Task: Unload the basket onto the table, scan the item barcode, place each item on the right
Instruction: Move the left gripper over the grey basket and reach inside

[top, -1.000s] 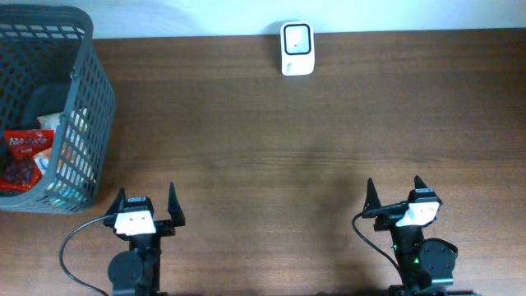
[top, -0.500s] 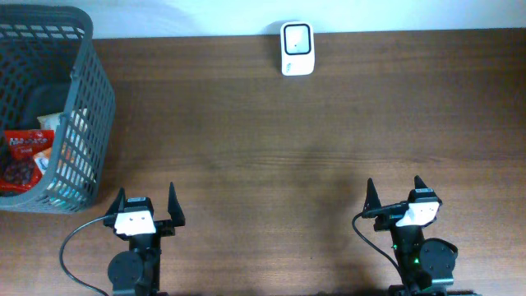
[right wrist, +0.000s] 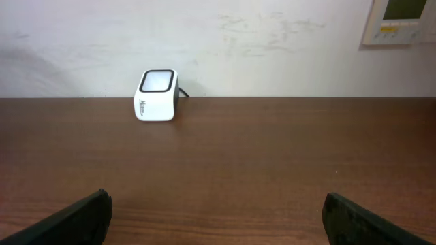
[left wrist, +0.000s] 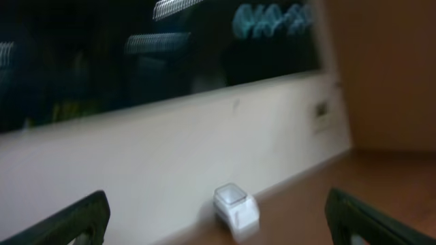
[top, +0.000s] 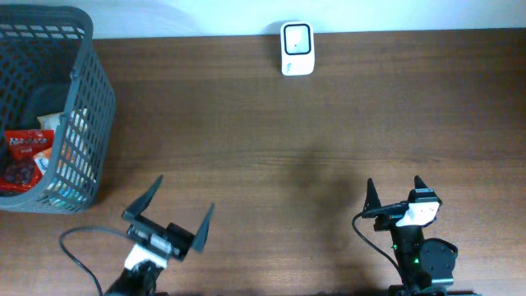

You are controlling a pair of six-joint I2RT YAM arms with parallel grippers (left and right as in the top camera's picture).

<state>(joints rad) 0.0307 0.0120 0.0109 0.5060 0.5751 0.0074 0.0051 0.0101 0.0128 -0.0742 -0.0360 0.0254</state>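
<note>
The red packet [top: 23,150] is the likeliest item to scan, and it lies down in the grey basket [top: 89,123] at the far left corner of the table [top: 329,131], so by my reckoning nothing of the job is done. It must be picked out, carried over and its code shown to the scanner. It looks like a glossy pouch with white lettering, lying flat and partly cut off by the frame edge. I see no barcode from above, so it is probably on the underside, though I cannot be sure. A paler packet [top: 59,131] sits just beside it against the mesh wall.

The scanner [top: 297,48] (small, white, window up) stands at the back edge of the table, well apart from the basket.

The left gripper [top: 186,193] hangs near my edge of the table, turned at a slant, fingers spread wide and holding nothing; its wrist view is smeared and tilted. The right gripper [top: 394,181] sits low at the near right, fingers likewise spread and empty, facing the back wall, with the scanner off to the left.
</note>
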